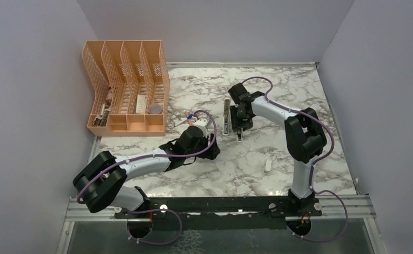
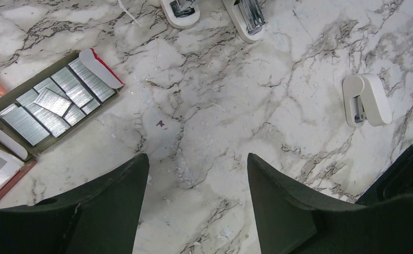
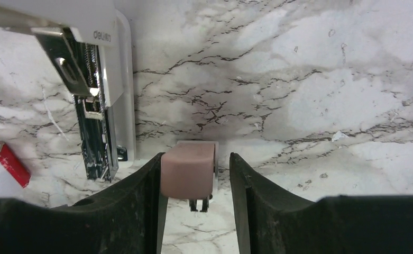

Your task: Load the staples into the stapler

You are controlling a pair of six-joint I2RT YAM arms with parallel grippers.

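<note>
The staples (image 2: 56, 100) are grey strips lying in an open red-and-white box at the left of the left wrist view. My left gripper (image 2: 196, 156) is open and empty over bare marble to the right of the box; it also shows in the top view (image 1: 213, 144). The white stapler (image 3: 95, 106) lies opened, its silver channel exposed, and it shows in the top view (image 1: 226, 117) too. My right gripper (image 3: 196, 156) stands just right of the stapler (image 1: 239, 127), jaws open around a short pink block (image 3: 188, 174) that touches the left finger, with a gap on the right.
An orange mesh desk organiser (image 1: 127, 87) stands at the back left. A white pen with a blue part (image 1: 191, 116) lies across an orange thing by the left wrist. A small white gadget (image 1: 268, 165) lies near the front, seen in the left wrist view (image 2: 367, 99). Grey walls enclose the table.
</note>
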